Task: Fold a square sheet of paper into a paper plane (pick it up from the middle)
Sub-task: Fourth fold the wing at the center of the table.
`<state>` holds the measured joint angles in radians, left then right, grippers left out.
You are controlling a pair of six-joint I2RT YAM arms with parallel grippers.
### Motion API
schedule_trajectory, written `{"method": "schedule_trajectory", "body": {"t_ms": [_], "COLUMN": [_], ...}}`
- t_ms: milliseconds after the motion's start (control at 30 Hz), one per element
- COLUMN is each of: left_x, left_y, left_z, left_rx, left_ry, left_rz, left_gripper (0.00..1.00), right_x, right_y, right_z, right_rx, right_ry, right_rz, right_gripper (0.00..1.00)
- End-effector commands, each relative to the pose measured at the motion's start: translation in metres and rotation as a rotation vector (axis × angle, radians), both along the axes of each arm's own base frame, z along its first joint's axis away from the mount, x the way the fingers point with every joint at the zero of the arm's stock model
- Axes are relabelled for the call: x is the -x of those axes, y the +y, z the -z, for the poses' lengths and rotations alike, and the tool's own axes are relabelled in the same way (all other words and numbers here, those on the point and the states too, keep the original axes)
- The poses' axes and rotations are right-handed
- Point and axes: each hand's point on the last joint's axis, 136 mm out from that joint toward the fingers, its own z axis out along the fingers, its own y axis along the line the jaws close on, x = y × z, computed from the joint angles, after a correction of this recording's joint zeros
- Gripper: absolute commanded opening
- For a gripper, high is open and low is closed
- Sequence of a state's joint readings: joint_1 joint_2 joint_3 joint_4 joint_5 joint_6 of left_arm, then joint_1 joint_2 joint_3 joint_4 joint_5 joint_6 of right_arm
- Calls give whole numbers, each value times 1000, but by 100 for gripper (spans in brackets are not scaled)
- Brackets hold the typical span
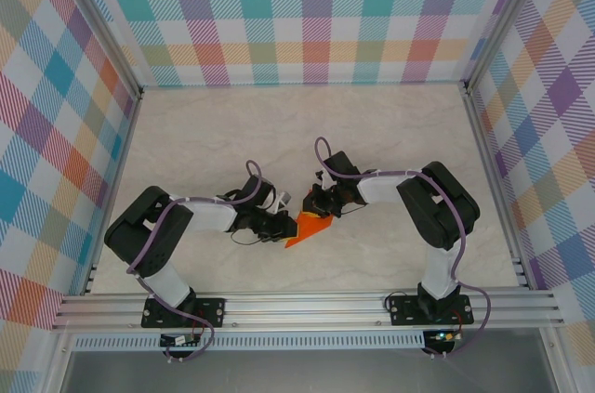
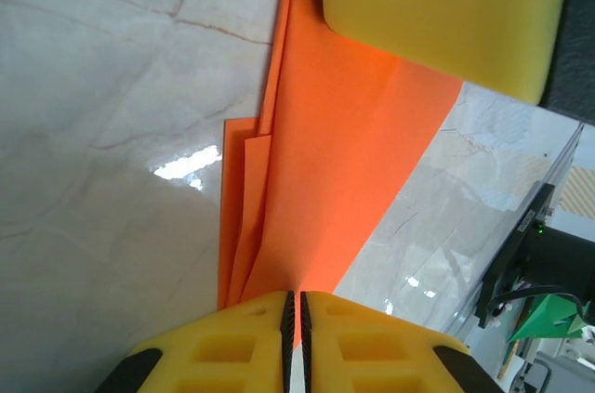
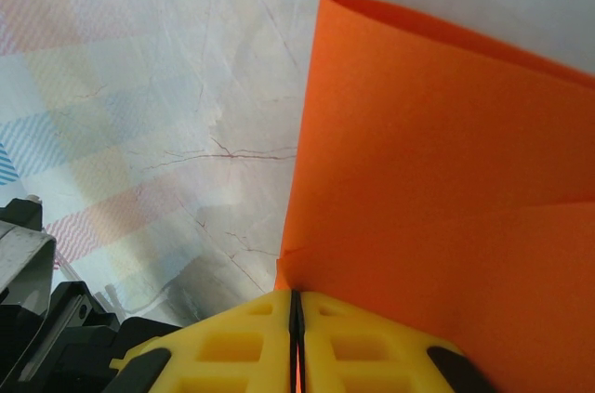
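The square sheet of paper (image 1: 308, 229) is bright orange and folded into a creased, pointed shape, held low over the marble table (image 1: 279, 124) between both arms. In the left wrist view the paper (image 2: 335, 161) shows several stacked layers running into my left gripper (image 2: 296, 298), which is shut on its edge. A yellow finger (image 2: 446, 12) of the right gripper presses the paper's far end. In the right wrist view my right gripper (image 3: 296, 296) is shut on a corner of the paper (image 3: 437, 161), whose top edge curls over. From above, the left gripper (image 1: 286, 222) and right gripper (image 1: 323, 210) nearly meet.
Checked walls enclose the table on three sides. An aluminium rail (image 1: 307, 305) carrying both arm bases runs along the near edge. Open marble stretches behind the grippers. A small green object (image 2: 548, 323) lies beyond the table's edge in the left wrist view.
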<state>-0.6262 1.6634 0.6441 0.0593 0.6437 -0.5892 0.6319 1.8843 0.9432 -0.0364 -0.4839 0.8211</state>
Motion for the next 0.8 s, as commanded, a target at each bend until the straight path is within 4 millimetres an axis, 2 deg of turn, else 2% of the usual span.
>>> {"method": "schedule_trajectory", "body": {"t_ms": [0,133,200,567,667,767], "left_x": [31,36,35,4,3,9], "left_y": [32,38,36,0,-5,-9], "left_z": [34,32,24,-49,-53,-42], "left_rx": [-165,-178,-159,37,42,41], "left_ry": [92,91,79,-72,-73,-28], "left_rz": [9,11,10,-17,-1,22], "left_gripper": [13,13,13,15,15,16], "right_x": [30,30,29,30,30,30], "right_y": [-42,-42,-42,-41,-41,-41], "right_z": [61,61,62,63,63,64], "right_rx": [227,228,230,226,226,228], "right_ry": [110,111,110,118,118,119], "right_rz": [19,19,20,20,20,20], "right_gripper": [11,11,11,11,11,11]}}
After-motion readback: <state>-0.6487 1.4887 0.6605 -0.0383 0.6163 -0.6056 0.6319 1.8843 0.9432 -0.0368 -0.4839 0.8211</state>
